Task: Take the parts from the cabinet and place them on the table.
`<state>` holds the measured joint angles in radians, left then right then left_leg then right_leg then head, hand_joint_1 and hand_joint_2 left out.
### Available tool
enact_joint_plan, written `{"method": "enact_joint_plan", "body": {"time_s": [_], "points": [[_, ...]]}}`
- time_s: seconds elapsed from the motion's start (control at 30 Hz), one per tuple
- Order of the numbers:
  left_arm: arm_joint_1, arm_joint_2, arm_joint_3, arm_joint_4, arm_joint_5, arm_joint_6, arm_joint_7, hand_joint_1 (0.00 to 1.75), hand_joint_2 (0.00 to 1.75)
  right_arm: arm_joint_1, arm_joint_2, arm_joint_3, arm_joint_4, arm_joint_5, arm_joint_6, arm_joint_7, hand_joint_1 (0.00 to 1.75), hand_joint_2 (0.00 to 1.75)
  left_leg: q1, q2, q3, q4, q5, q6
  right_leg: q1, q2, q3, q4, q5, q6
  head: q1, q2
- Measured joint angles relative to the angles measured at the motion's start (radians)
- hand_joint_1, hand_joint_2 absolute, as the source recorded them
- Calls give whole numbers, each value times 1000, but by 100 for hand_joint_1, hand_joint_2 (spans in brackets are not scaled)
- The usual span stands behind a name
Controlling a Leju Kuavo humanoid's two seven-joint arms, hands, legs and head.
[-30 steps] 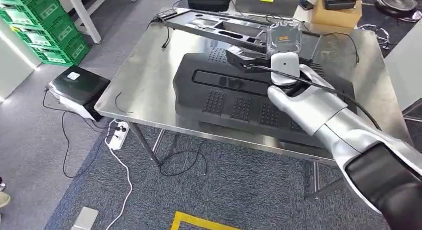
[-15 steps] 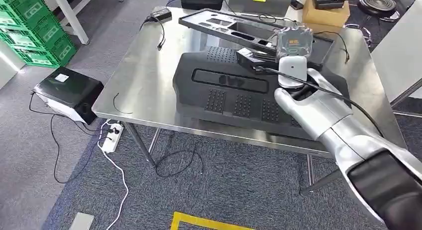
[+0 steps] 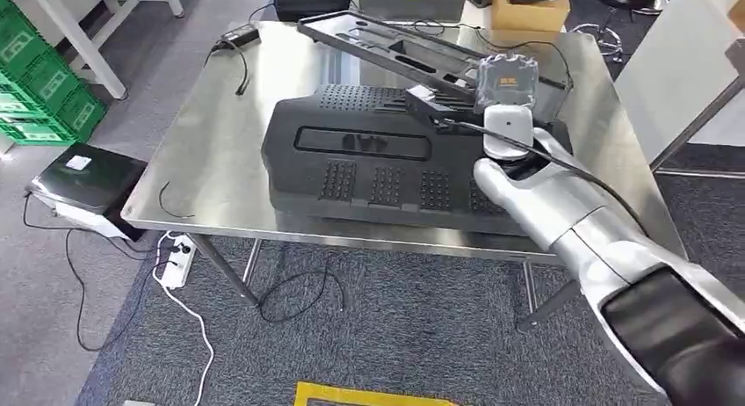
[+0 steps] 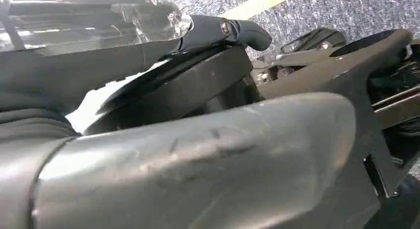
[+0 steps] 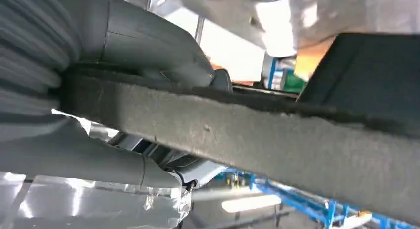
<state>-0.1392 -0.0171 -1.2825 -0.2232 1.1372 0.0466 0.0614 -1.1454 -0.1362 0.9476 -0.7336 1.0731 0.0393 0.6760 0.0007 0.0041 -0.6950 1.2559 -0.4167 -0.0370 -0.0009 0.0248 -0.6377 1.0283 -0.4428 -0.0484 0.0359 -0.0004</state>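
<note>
1. Workshop or robot test lab: steel table (image 3: 228,134) centre, grey carpet floor (image 3: 413,336).
2. Stacked green crates (image 3: 39,90) at 10 o'clock.
3. Loose cables, power strip (image 3: 176,250) at 8 o'clock.

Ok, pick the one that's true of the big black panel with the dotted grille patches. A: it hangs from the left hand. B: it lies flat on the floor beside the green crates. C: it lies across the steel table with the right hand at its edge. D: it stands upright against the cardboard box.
C: the black panel lies across the steel table, and the right hand grips the end of the long black frame at its right edge.
</note>
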Motion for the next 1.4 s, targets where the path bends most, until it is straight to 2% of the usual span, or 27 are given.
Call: {"method": "enact_joint_plan", "body": {"time_s": [0.07,0.1,0.13,0.17,0.2,0.23,0.43,0.7,0.9,1.23,1.4], "points": [[0,0,0,0,0,0,2,0,0,1,3,0,5,-11,-14,0,175,175,3,-5,73,-174,87,3,0,7,0,4,-2,4,-8,0],[3,0,0,0,-1,0,2,0,0,-1,3,0,9,-14,-21,-1,175,175,0,-16,84,-206,78,6,7,10,-7,8,-5,8,-11,0],[3,0,0,0,-2,-1,2,0,0,-2,5,0,16,-16,-23,-2,175,175,4,-15,82,-215,80,11,5,13,-12,10,-2,13,-11,0],[3,0,-2,0,-3,-1,2,0,0,0,7,0,23,-16,-23,-2,175,175,-1,-15,80,-215,81,14,2,13,-13,8,1,17,-6,0],[3,-2,-3,-1,-3,-1,2,0,0,2,7,0,29,-17,-23,-2,175,175,-1,-15,81,-222,80,13,7,13,-14,12,-11,10,-6,0],[3,-2,-3,-1,-3,-1,2,0,0,2,7,0,34,-16,-23,-3,175,175,-2,-17,82,-222,80,14,5,13,-13,11,-6,5,-5,0],[3,-2,-6,-2,-6,-1,11,0,0,2,18,5,54,-29,-35,-39,175,175,-4,-19,81,-222,81,21,4,12,-6,0,-1,13,5,0],[1,-1,-15,-2,-16,-2,-1,0,0,23,74,32,104,-47,-92,-88,175,175,-4,-19,82,-222,80,24,3,10,-6,-2,-2,19,13,0],[1,-1,-16,-2,-16,-2,-1,0,0,26,97,43,130,-49,-95,-89,175,175,-3,-19,83,-224,80,23,3,10,-7,-2,-2,19,14,0],[1,-1,-20,-2,-16,-1,-1,0,0,28,116,48,159,-59,-111,-103,175,175,-2,-19,84,-226,80,23,4,9,-7,-2,-2,19,8,0],[0,-1,-20,-2,-26,-5,5,0,0,39,153,51,186,-70,-128,-122,175,175,-2,-19,85,-227,80,23,4,9,-7,-2,-3,19,4,0]]}}
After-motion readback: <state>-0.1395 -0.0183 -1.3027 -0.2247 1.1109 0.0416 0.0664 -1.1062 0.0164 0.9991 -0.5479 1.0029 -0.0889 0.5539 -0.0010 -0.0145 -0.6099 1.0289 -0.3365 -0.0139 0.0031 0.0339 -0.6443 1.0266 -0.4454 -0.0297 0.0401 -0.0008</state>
